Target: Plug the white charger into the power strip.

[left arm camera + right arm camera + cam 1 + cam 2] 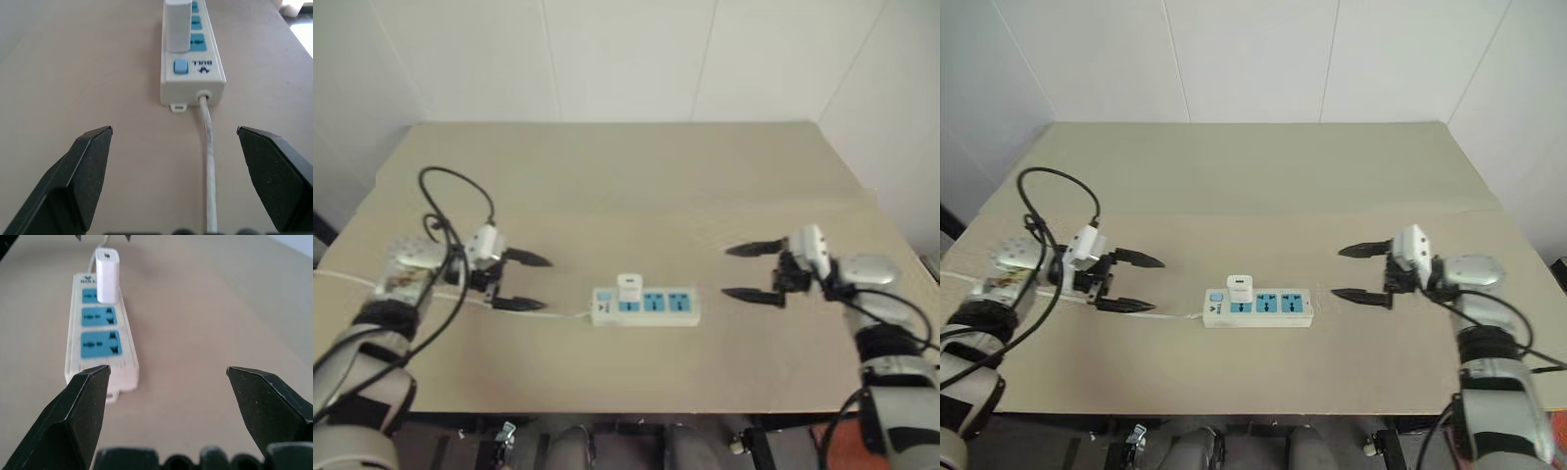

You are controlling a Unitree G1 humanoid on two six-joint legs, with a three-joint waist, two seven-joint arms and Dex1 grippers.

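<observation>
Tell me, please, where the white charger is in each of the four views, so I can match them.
Left eye view: white charger, centre, upright on the power strip.
Right eye view: left of centre.
Left wrist view: top, beyond the cord end.
Right wrist view: top left, on the farthest outlet.
Shared landmark: the strip's blue outlet faces.

The power strip is laid flat near the table's front edge, midway along it. The white charger is seated upright in the outlet nearest the switch.
</observation>
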